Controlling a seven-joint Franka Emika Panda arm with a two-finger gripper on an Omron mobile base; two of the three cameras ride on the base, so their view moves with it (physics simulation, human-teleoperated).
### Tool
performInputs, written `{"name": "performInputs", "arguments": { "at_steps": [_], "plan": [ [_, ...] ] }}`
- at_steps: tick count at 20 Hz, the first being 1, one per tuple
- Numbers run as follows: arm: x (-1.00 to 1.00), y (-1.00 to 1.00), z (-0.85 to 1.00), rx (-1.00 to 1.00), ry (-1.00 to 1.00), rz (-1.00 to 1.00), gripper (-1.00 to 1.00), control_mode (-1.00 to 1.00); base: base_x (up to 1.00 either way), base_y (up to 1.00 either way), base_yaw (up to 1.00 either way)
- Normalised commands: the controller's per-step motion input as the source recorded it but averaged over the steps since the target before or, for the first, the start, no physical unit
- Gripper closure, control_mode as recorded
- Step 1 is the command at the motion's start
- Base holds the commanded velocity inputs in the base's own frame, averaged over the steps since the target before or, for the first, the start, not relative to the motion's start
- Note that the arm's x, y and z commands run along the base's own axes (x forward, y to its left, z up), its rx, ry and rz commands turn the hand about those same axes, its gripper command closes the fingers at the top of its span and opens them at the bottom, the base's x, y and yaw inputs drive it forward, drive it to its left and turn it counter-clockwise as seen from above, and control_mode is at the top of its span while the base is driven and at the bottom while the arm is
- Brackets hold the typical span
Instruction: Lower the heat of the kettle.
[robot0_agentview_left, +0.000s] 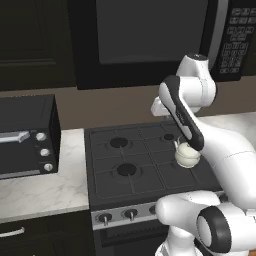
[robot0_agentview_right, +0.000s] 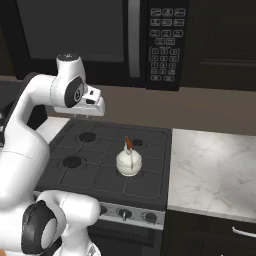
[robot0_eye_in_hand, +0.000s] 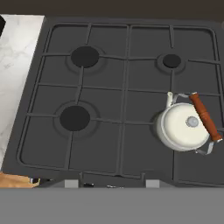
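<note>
Cream-white, the kettle (robot0_eye_in_hand: 182, 127) sits on the stove (robot0_eye_in_hand: 122, 61), over the front right burner, with its red-brown handle bar (robot0_eye_in_hand: 204, 116) tilted off to one side of the lid knob (robot0_eye_in_hand: 192, 122). From my hand camera I look straight down on the cooktop, with the kettle to the lower right. The other three burners carry nothing. My gripper (robot0_agentview_right: 95, 106) is held high above the middle of the stove, well apart from the kettle; I cannot tell whether its fingers are parted or closed. Knobs (robot0_agentview_right: 123, 214) line the stove's front panel. Marble counter (robot0_agentview_right: 215, 165) lies right of the stove, a toaster oven (robot0_agentview_left: 27, 135) left, a microwave (robot0_agentview_right: 125, 35) above.
</note>
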Motion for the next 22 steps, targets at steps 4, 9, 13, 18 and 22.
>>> {"name": "performInputs", "arguments": {
  "at_steps": [4, 9, 13, 18, 22],
  "plan": [
    [-0.20, -0.02, 0.00, 0.00, -0.08, 0.00, -1.00, -1.00, 0.00, 0.00, 0.00],
    [-0.70, -0.57, -0.02, 0.12, -0.29, -0.19, -1.00, -1.00, 0.00, 0.00, 0.00],
    [-0.56, -0.77, -0.19, 0.16, -0.12, -0.38, -1.00, -1.00, 0.00, 0.00, 0.00],
    [-0.58, -0.75, -0.29, 0.22, -0.06, -0.41, -1.00, -1.00, 0.00, 0.00, 0.00],
    [-0.74, -0.69, -0.37, 0.34, -0.07, -0.36, -1.00, -1.00, 0.00, 0.00, 0.00]
  ]
}}
